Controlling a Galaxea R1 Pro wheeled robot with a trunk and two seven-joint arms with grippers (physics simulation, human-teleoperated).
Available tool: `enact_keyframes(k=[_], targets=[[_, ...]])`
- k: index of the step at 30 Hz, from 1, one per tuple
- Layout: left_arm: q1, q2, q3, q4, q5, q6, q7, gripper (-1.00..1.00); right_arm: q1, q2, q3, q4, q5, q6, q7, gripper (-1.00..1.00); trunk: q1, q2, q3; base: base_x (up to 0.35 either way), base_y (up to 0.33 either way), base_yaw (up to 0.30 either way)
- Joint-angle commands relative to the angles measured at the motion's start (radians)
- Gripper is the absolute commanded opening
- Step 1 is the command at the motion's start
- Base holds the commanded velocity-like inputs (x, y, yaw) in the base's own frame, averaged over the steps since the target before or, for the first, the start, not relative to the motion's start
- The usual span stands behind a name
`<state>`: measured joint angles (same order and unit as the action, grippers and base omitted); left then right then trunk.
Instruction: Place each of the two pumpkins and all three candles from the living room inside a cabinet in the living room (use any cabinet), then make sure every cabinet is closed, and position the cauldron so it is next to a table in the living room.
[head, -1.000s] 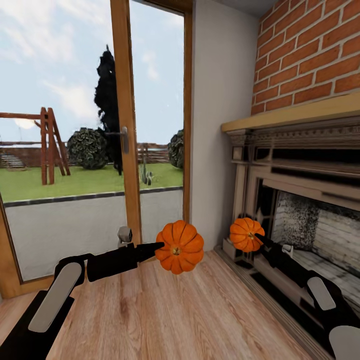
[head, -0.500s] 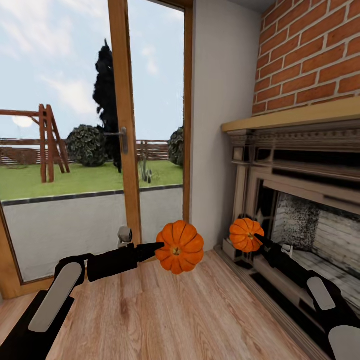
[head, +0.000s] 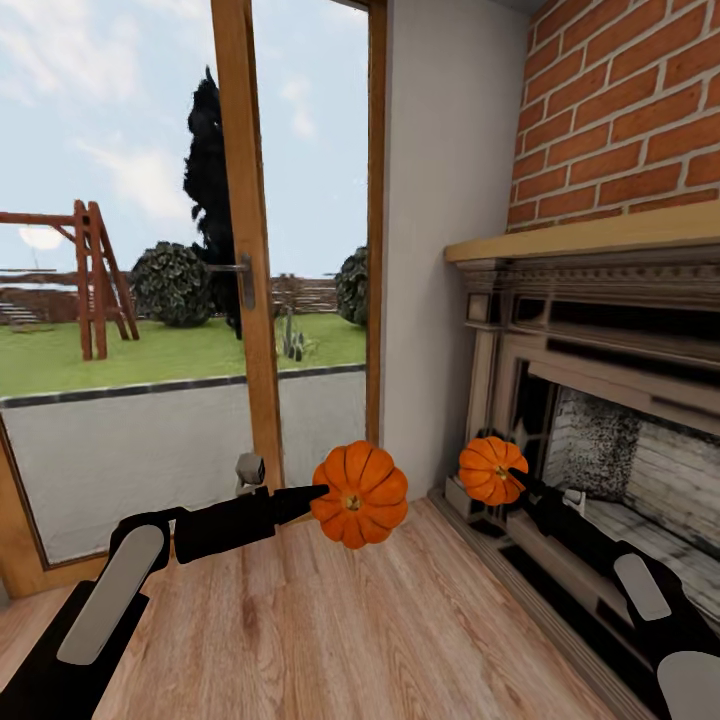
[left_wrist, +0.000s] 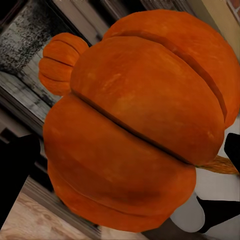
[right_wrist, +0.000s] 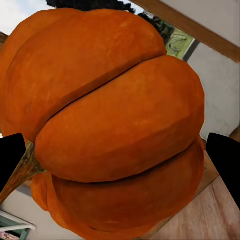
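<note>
The larger pumpkin (head: 359, 494) sits clamped in the left pincer (head: 318, 492), raised above the wood plank floor (head: 330, 620) before the glass door (head: 180, 280). The smaller pumpkin (head: 492, 469) is gripped by the right pincer (head: 515, 478), held just beside the fireplace (head: 600, 400) under the brick wall (head: 620, 110).

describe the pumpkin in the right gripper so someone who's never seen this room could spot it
Find the brick fireplace on the right of the head view, then look low at its near corner beside the white wall. There the right gripper holds a pumpkin up off the floor. It looks smaller than the other pumpkin, which sits nearer the glass door.
</note>
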<state>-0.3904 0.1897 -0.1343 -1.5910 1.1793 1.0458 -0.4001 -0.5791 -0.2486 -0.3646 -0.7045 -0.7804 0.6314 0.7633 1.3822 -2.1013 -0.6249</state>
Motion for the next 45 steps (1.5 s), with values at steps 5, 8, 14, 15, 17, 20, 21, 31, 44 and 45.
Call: enact_keyframes(k=[5,8,14,15,17,20,21,31,44,45], targets=[[-0.001,0.001,0.0,0.0,-0.006,0.001,-0.008,-1.0,-0.001,0.0,-0.001,0.0,-0.003,0.007,0.001,-1.0,-0.019,0.035,0.006,0.0,0.0,0.0],[-0.001,0.001,0.0,0.0,-0.006,0.001,-0.008,-1.0,-0.001,0.0,-0.001,0.0,-0.003,0.007,0.002,-1.0,-0.031,0.056,0.011,0.0,0.0,0.0],[-0.001,0.001,0.0,0.0,-0.006,0.001,-0.009,-1.0,-0.001,0.0,-0.001,0.0,-0.003,0.007,0.002,-1.0,-0.054,0.098,0.02,0.0,0.0,0.0],[-0.001,0.001,0.0,0.0,-0.006,0.001,-0.009,-1.0,-0.001,0.0,-0.001,0.0,-0.003,0.007,0.002,-1.0,-0.058,0.105,0.021,0.0,0.0,0.0],[-0.001,0.001,0.0,0.0,-0.006,0.001,-0.009,-1.0,-0.001,0.0,-0.001,0.0,-0.003,0.007,0.002,-1.0,-0.065,0.119,0.024,0.0,0.0,0.0],[-0.001,0.001,0.0,-0.001,-0.006,0.001,-0.009,-1.0,-0.001,0.0,-0.002,0.0,-0.003,0.007,0.003,-1.0,-0.077,0.14,0.029,0.0,0.0,0.0],[-0.001,0.001,0.0,-0.001,-0.006,0.001,-0.009,-1.0,-0.001,0.0,-0.002,0.0,-0.003,0.007,0.003,-1.0,-0.081,0.147,0.03,0.0,0.0,0.0],[-0.001,0.001,0.0,-0.001,-0.006,0.001,-0.008,-1.0,-0.001,0.0,-0.002,0.0,-0.004,0.007,0.004,-1.0,-0.119,0.217,0.045,0.0,0.0,0.0],[-0.001,0.001,0.0,0.0,-0.006,0.001,-0.009,-1.0,-0.001,0.0,-0.002,0.0,-0.004,0.006,0.004,-1.0,-0.169,0.308,0.065,0.0,0.0,0.0],[-0.001,0.001,0.001,0.0,-0.006,0.001,-0.009,-1.0,-0.001,0.0,-0.002,0.0,-0.004,0.005,0.004,-1.0,-0.173,0.315,0.066,0.0,0.0,0.0]])
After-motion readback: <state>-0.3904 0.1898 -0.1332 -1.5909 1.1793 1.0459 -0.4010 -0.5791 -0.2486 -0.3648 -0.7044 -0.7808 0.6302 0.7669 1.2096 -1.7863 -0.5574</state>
